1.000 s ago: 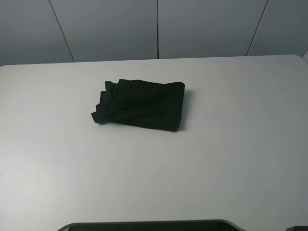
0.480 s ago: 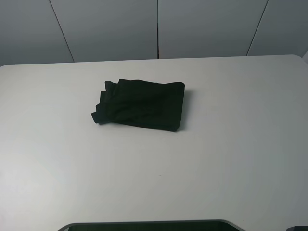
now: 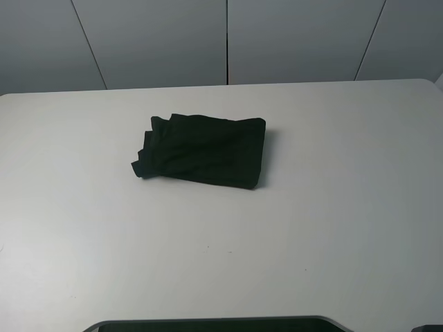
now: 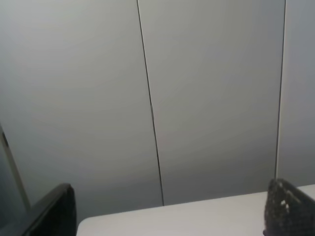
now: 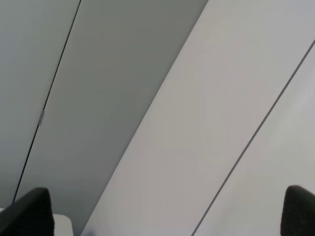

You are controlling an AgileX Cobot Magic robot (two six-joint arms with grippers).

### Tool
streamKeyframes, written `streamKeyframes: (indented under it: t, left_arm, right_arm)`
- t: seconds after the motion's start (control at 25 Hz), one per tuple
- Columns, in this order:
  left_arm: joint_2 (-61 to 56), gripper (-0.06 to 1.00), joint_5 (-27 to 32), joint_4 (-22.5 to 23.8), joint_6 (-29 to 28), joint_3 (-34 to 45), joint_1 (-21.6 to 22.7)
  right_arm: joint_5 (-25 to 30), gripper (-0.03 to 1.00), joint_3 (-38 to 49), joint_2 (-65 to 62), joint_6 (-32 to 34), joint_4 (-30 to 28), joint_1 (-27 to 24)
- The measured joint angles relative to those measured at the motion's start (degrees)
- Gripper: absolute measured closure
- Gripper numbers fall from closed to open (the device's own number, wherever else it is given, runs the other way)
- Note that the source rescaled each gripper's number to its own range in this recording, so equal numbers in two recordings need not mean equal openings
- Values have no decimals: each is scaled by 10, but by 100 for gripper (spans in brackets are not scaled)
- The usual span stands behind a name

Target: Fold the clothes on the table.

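Clothes (image 3: pixel 201 152) lie folded into a compact black bundle on the table (image 3: pixel 311 228), well apart from both arms, neither of which reaches over the tabletop. Left gripper (image 4: pixel 167 216) shows only two dark fingertips, spread wide with nothing between them, facing the grey wall panels (image 4: pixel 206 98). Right gripper (image 5: pixel 167 216) is likewise spread wide and empty, angled up at the wall.

Both arms pulled back, end effectors spread wide

In the left wrist view the left end effector (image 4: pixel 170 211) shows only two dark fingertips (image 4: pixel 288 209) at the 4 and 8 o'clock corners, far apart and holding nothing. The right end effector (image 5: pixel 167 214) shows likewise, its fingertips (image 5: pixel 29 211) well apart and gripping nothing.
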Motion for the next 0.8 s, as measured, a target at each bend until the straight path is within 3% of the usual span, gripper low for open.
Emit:
streamKeyframes:
  t: [0.32,0.52,0.8]
  left_arm:
    - [-39,-5,0,-79,-76,124,0]
    - [-39,-5,0,-142,-84,201,0]
    - [-42,-5,2,-156,59,233,0]
  right_arm:
    - [0,-3,0,0,13,119,-102]
    - [-1,-3,35,-8,8,186,-135]
    - [0,-3,115,-24,-10,249,-135]
